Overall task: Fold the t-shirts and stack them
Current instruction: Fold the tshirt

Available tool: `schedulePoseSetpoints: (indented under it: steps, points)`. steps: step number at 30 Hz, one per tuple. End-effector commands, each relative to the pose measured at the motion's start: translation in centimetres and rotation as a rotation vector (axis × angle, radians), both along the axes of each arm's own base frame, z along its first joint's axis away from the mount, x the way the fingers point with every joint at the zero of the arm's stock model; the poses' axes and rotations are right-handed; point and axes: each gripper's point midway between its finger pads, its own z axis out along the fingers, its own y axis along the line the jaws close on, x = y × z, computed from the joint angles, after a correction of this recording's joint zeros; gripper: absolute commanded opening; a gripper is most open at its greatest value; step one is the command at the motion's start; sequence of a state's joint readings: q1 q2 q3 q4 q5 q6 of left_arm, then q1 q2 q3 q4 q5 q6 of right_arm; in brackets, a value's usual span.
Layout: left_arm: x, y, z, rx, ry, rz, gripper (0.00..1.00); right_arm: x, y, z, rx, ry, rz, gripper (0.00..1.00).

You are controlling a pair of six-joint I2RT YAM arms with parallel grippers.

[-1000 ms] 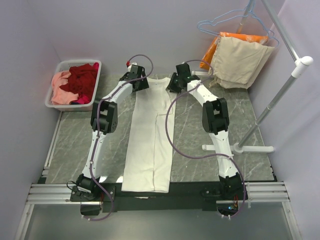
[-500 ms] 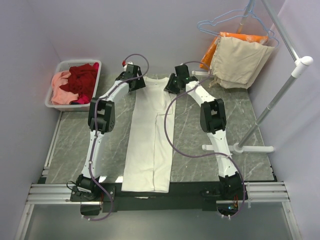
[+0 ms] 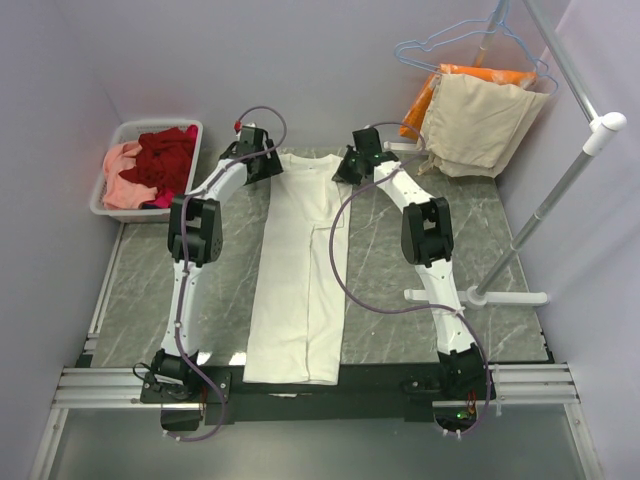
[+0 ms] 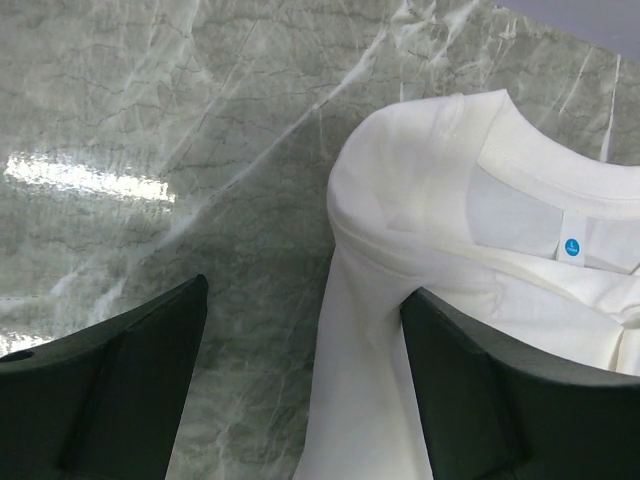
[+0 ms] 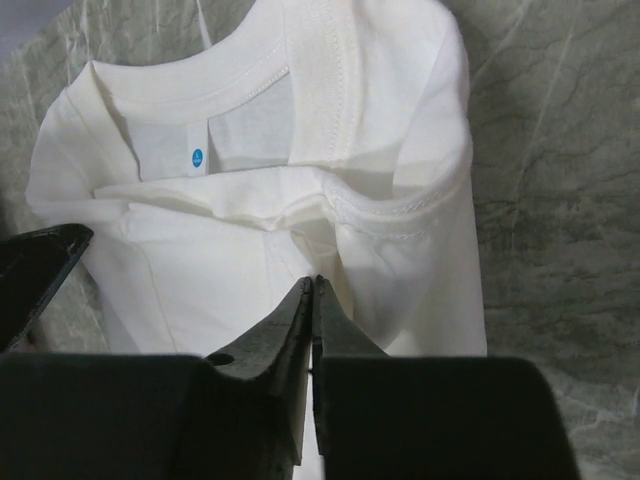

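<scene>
A white cotton t-shirt (image 3: 300,280), folded into a long narrow strip, lies on the grey marble-patterned surface (image 3: 400,260) between the two arms. Its long axis runs from the near edge to the far edge. The collar points away at the far end and the hem reaches the near edge. Inside the collar a small neck tag with a blue dot (image 4: 572,245) faces up.

The left gripper (image 3: 266,166) hovers at the shirt's far left shoulder. Its fingers (image 4: 100,385) are wide apart, one over bare surface, the other over cloth. The right gripper (image 3: 344,168) hangs over the far right shoulder. Its fingers (image 5: 300,330) are pressed together, with no cloth seen between them.

At the far left a white plastic basket (image 3: 105,205) holds a dark red tee (image 3: 168,160) and a salmon pink tee (image 3: 122,185), both crumpled. At the far right a plain beige cloth (image 3: 480,125) and a bright orange cloth (image 3: 420,105) hang from pale wire hangers (image 3: 450,40). A grey metal pole (image 3: 560,190) slants down to a white base beside the right arm.
</scene>
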State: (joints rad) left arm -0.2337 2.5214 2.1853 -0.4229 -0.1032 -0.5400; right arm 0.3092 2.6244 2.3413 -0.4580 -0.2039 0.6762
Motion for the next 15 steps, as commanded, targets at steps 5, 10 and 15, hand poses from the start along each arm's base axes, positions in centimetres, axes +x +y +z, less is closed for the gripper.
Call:
schedulePoseSetpoints:
  steps: [5,10,15]
  points:
    - [1.2,0.1,7.7,-0.095,-0.143,-0.028,0.83,1.0,-0.4,1.5,0.018,-0.042,-0.027,0.00]
    - [1.4,0.8,9.4,-0.115,-0.181,-0.020,0.83,1.2,-1.6,2.3,0.005,-0.057,-0.066,0.00]
    - [1.1,0.9,9.9,-0.117,-0.204,-0.021,0.84,1.5,-2.8,3.7,0.001,-0.083,-0.103,0.00]
